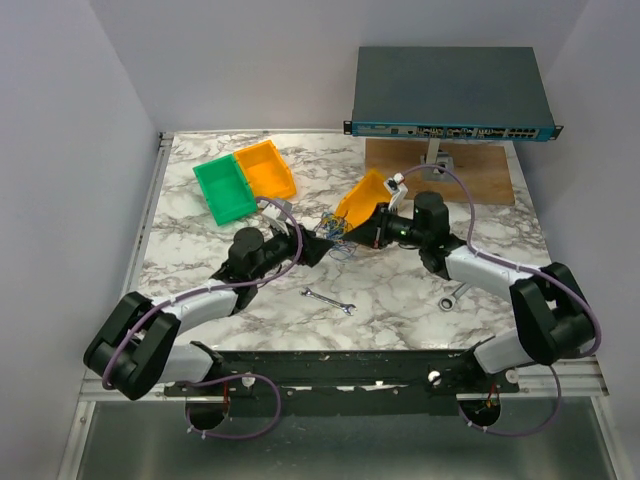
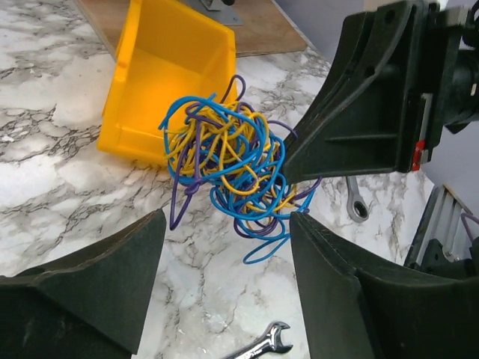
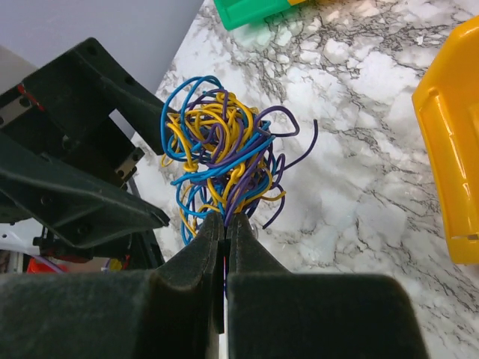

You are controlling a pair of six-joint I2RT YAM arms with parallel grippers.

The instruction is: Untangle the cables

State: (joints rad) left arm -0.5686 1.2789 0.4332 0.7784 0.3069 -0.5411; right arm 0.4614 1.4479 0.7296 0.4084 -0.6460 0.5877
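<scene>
The cables (image 3: pixel 221 149) are one small tangle of thin blue, yellow and purple wires. My right gripper (image 3: pixel 225 218) is shut on strands at the tangle's edge and holds it well above the marble table. In the top view the tangle (image 1: pixel 335 232) sits between the right gripper (image 1: pixel 362 232) and the left gripper (image 1: pixel 318 245). My left gripper (image 2: pixel 228 221) is open and empty, its fingers apart on either side just short of the cables (image 2: pixel 224 157). A blue loop hangs lowest, clear of the table.
A tipped yellow-orange bin (image 1: pixel 365 198) lies just behind the tangle. A green bin (image 1: pixel 225 190) and an orange bin (image 1: pixel 266 170) stand at the back left. A silver wrench (image 1: pixel 328 301) and a ratchet spanner (image 1: pixel 455 297) lie near the front. A network switch (image 1: pixel 450 95) stands on a board at the back.
</scene>
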